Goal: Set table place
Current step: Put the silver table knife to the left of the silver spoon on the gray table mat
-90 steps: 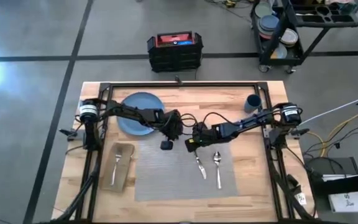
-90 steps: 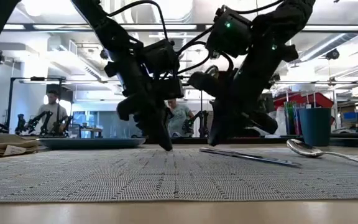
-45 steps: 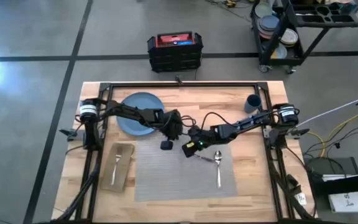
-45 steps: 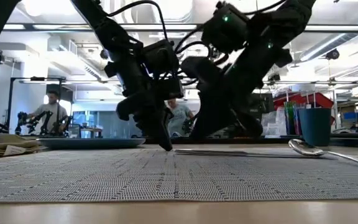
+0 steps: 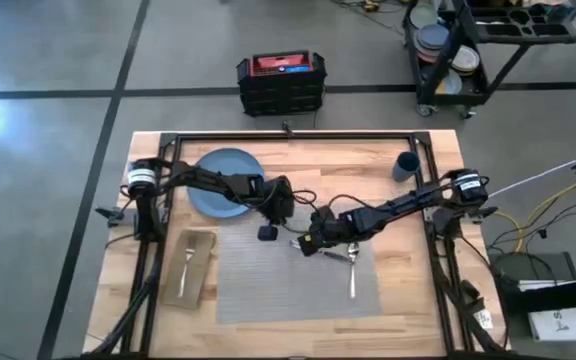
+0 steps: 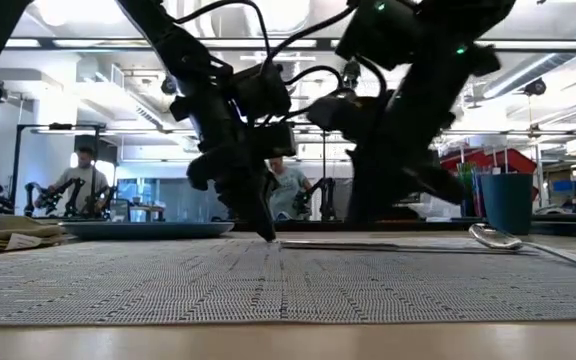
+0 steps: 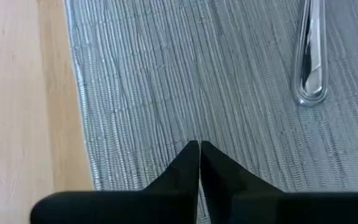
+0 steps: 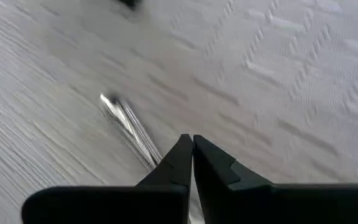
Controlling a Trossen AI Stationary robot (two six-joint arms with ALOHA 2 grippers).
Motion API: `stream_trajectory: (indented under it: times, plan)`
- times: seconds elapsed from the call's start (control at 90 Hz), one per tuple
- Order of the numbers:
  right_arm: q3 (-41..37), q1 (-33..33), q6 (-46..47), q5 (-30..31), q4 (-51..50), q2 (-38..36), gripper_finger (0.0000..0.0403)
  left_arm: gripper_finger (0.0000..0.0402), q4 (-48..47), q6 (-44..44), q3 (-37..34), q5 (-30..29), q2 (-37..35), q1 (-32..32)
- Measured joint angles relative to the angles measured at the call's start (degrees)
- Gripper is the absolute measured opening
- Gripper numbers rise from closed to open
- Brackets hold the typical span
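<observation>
Right end effector [image 5: 311, 244], fingers together on the slim silver knife [image 8: 128, 127], works it across the grey woven placemat [image 5: 268, 290] beside the silver spoon [image 5: 351, 270]. Left end effector [image 5: 268, 233], shut & empty, pins the mat edge. Next, prob.: square knife w/ spoon, release.

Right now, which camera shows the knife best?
The low view: the knife lies flat along the placemat, its full length visible. The high view shows it mostly under the right gripper. Each wrist view shows only one end.

grey floor [image 5: 48, 150] | black cart [image 5: 468, 50] | black-red toolbox [image 5: 281, 83]
</observation>
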Motion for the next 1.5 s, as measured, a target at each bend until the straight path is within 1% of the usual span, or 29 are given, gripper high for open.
stream_trajectory:
  times: [0.144, 0.311, 0.389, 0.689, 0.856, 1.056, 1.233, 1.5]
  plan:
    - [0.0, 3.15, 3.67, 1.54, -1.47, -0.31, 0.0, 0.0001, -1.16, 0.0, 2.26, 1.94, -0.39, -0.41]
    - [-0.07, 6.73, 8.84, 4.41, -4.7, -1.59, 0.0, 0.0001, -1.82, -0.05, 3.88, 11.86, -0.45, -1.25]
    - [-0.07, 8.21, 10.48, 4.59, -6.02, -1.99, 0.0, 0.0001, -1.95, -0.73, 4.04, 14.23, -0.48, -2.19]
    - [-0.07, 12.78, 15.53, 4.31, -8.32, -2.14, 0.0, 0.0001, -1.0, 0.28, 4.04, 14.34, 0.71, -5.18]
    - [-0.09, 12.91, 15.72, 4.35, -8.42, -2.14, 0.0, 0.0001, 1.44, 0.42, 4.04, 12.52, 1.67, -5.31]
    - [-0.11, 12.93, 15.72, 4.26, -8.64, -2.14, 0.0, 0.0001, 3.91, 0.42, 4.04, 12.4, 3.59, -5.29]
    - [-0.14, 12.93, 15.56, 3.45, -9.22, -2.14, 0.0, 0.0001, 3.35, 0.43, 4.04, 10.07, 5.37, -5.31]
    - [-0.52, 12.93, 15.56, 2.86, -9.19, -2.14, 0.0, 0.0001, 2.76, 0.11, 4.08, 10.39, 5.81, -5.29]
